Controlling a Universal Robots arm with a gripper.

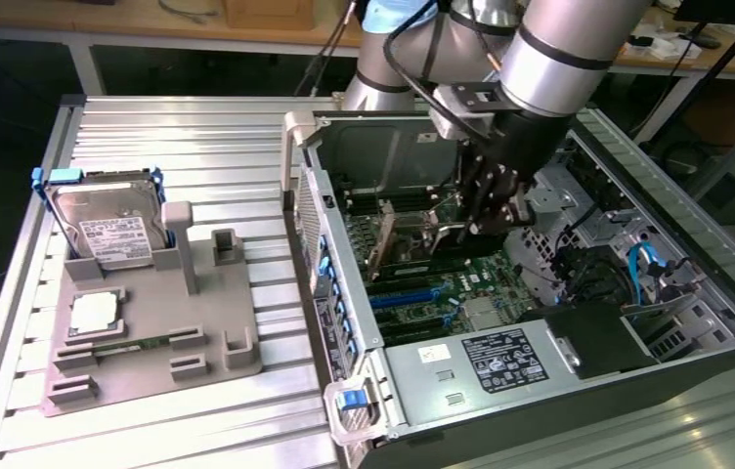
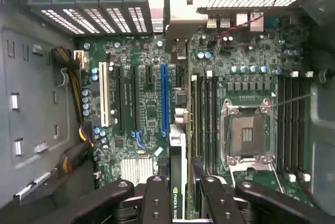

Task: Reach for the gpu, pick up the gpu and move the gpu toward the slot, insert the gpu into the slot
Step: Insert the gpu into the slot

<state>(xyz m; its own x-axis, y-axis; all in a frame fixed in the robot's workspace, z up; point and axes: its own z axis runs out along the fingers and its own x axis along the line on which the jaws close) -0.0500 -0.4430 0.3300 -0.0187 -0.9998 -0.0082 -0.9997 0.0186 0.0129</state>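
Note:
My gripper [image 1: 488, 220] is down inside the open computer case [image 1: 341, 293], over the green motherboard [image 1: 440, 288]. It is shut on the gpu [image 1: 410, 244], a thin dark card held on edge with its metal bracket end toward the case's rear panel. In the wrist view the gpu [image 2: 178, 145] runs edge-on away from my gripper [image 2: 180, 185], between two black fingers [image 2: 157, 198]. It stands just beside the long blue slot [image 2: 164, 98] and parallel to it. Whether its lower edge touches a slot I cannot tell.
On the ribbed table at the exterior view's left, a grey fixture [image 1: 146, 332] holds a silver hard drive [image 1: 109, 230] and a square processor chip [image 1: 94, 311]. Inside the case are an open processor socket [image 2: 247, 132], memory slots [image 2: 207, 119], cable bundles [image 2: 73, 77] and a labelled metal box [image 1: 498, 357].

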